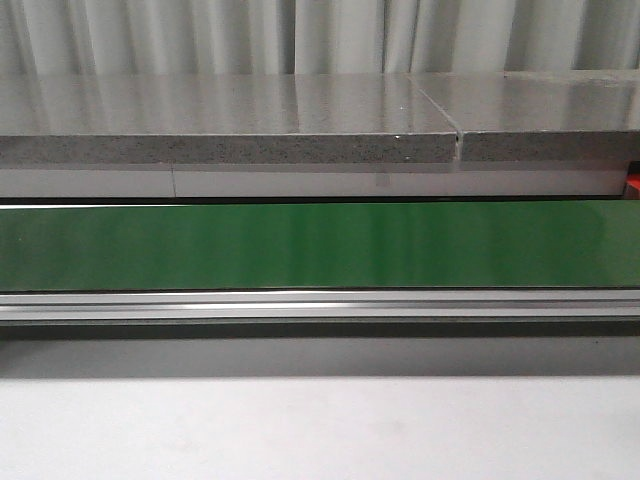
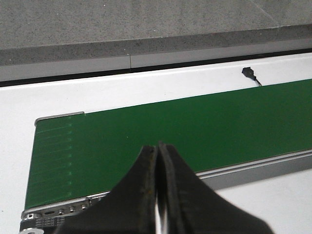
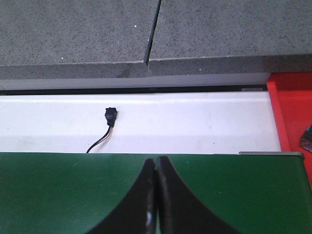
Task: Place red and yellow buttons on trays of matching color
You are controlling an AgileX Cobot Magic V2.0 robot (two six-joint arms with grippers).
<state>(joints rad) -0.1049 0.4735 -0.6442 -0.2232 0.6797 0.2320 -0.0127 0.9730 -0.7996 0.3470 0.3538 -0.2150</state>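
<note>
red tray (image 3: 291, 114) cut off at frame edge, dark object (image 3: 307, 138) inside it mostly cropped, unidentifiable

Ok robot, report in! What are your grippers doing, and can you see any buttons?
Left gripper shut, empty. Right gripper shut, empty. No buttons on green belt; red tray at its right end. Nothing in the way.

We see a glossy dark green belt (image 1: 320, 245) across the frame's middle, a speckled grey slab (image 1: 230, 120) above it, pale pleated curtains (image 1: 300, 35) at top, and a bright red tray (image 3: 292, 112) at far right.
</note>
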